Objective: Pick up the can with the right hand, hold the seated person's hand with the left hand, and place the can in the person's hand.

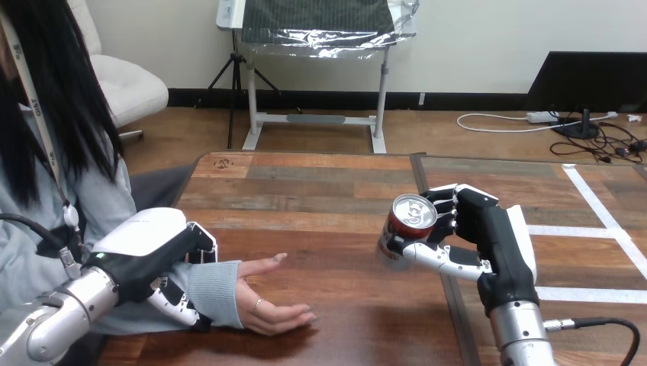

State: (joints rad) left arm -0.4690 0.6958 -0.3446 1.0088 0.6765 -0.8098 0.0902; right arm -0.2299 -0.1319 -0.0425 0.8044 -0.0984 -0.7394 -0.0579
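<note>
A red can [404,229] with a silver top is lifted off the wooden table [320,191], tilted toward the right. My right hand [488,236] is shut on the can, thumb under its near side and fingers round its far side. The person's hand [271,299] rests on its side on the table at the lower left, fingers loosely open and nothing in it. My left hand [156,259] is shut on the person's wrist at the grey sleeve cuff, thumb below and fingers over it. A gap of bare table lies between the can and the person's hand.
White tape lines [603,221] cross the table's right part. A dark seam [450,305] runs front to back under my right hand. The person sits at the left edge.
</note>
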